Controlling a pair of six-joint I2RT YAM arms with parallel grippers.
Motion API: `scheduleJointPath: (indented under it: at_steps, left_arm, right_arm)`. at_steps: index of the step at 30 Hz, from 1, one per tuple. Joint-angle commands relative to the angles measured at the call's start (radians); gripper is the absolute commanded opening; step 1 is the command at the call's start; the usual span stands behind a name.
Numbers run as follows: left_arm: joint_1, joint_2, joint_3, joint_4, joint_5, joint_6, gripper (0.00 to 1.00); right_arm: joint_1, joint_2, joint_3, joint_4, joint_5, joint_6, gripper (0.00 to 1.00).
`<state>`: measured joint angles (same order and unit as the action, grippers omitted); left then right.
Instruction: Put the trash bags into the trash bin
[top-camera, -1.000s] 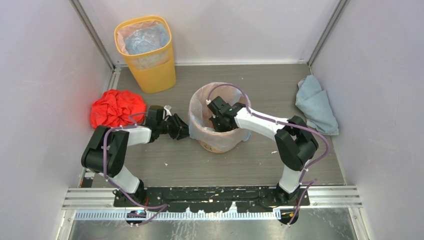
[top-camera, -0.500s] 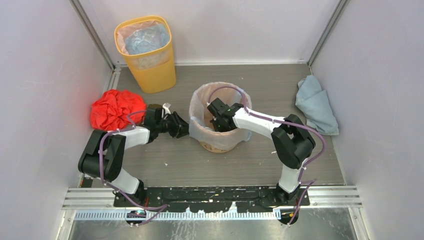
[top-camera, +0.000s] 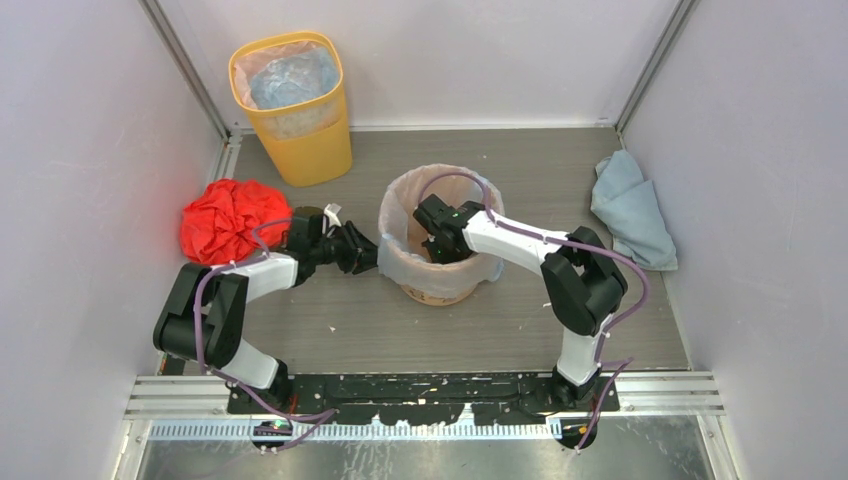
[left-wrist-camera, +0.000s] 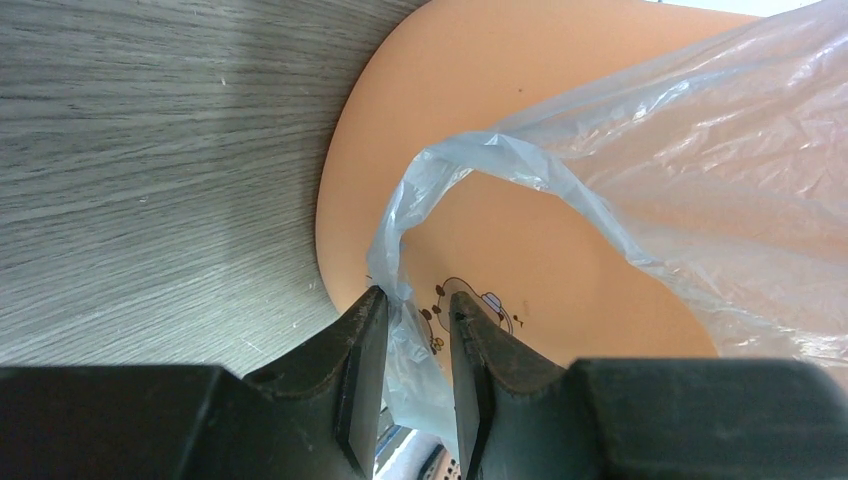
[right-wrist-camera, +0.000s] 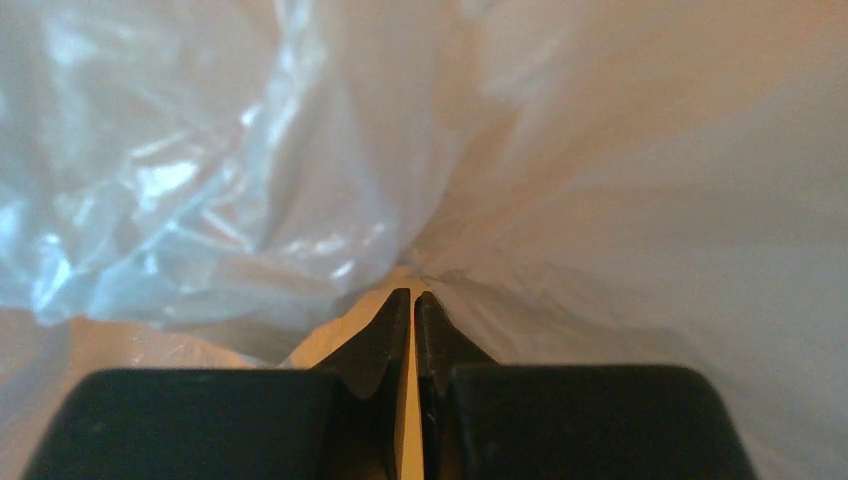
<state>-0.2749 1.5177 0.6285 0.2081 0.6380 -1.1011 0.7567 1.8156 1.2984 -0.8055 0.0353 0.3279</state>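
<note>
While the top view looked down on the table (top-camera: 330, 330), the trash bin (top-camera: 430, 292) stood near its middle, between the two arms, with a translucent trash bag (top-camera: 400, 258) draped over its rim. The left gripper (top-camera: 368, 252) sat just beside the bin's left side, at the bag's edge, and the right gripper (top-camera: 438, 245) reached down inside the bin. A yellow bin (top-camera: 310, 150) stood at the back left, a red bundle (top-camera: 230, 218) lay on the left and a blue cloth (top-camera: 630, 210) on the right. From the left wrist, the left gripper (left-wrist-camera: 418, 300) was part open around a strip of the trash bag (left-wrist-camera: 720, 150), with the trash bin (left-wrist-camera: 430, 80) and its printed mark (left-wrist-camera: 470, 305) just behind. From the right wrist, the right gripper (right-wrist-camera: 412, 295) was all but closed, with only a thin slit between its jaws and the trash bag (right-wrist-camera: 200, 150) all around; whether any film was caught there could not be told.
</note>
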Motion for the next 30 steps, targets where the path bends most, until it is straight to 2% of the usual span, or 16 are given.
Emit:
scheduleJointPath:
  at_steps: [1,30]
  left_arm:
    - [-0.003,-0.046,0.040,0.008,0.028,-0.009,0.30]
    - [-0.003,-0.106,0.063,-0.027,0.036,-0.016,0.30]
  right_arm:
    - [0.005,0.030,0.044,-0.048,-0.009,0.009,0.12]
    - [0.004,0.125,0.009,-0.017,-0.080,0.014,0.12]
